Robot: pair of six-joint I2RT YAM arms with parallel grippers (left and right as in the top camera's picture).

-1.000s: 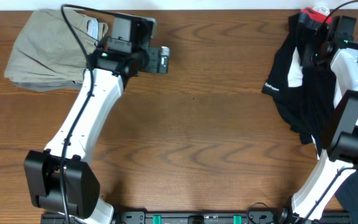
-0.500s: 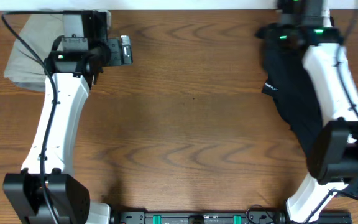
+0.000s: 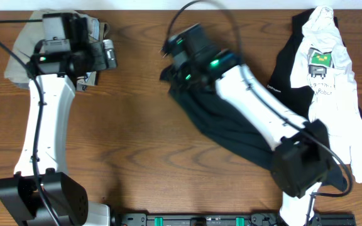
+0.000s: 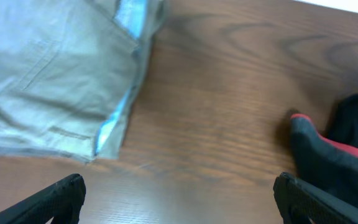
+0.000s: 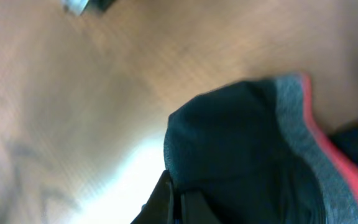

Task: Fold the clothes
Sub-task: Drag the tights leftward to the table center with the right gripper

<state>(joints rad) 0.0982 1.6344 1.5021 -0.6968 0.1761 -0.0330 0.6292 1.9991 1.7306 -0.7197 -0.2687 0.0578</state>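
R claw [image 5: 174,198] is pinched tight on the waistband end of the long black stretchy pants [image 3: 213,119]. The grey-and-red band [image 5: 303,118] shows just past it in the wrist cam. The pants are held up at that end over the top-centre of the brown wooden table [image 3: 137,144] and trail diagonally toward the near right under the R arm. They're bunched and twisted, not flat.

L claw [image 3: 109,53] is spread wide w/ nothing in it, hovering at the edge of the crumpled khaki-tan trousers [image 3: 17,56] far left. Its cam catches the pants' red-edged end at the right of frame. A white printed T-shirt [image 3: 324,63] sits far right, on top of another dark garment. I'd leave both alone.

My read: this is the lay-out step, no fold made yet. To do it well:
- Bring the R pinch low and set the waistband down w/o letting it curl under.
- Bring L across to take the other waistband corner, clear of the khakis.
- Pull the two corners apart so the band goes taut, then draw the legs straight before any fold.

Risk: R arm sits over the legs, so it could snag fabric when it lifts.
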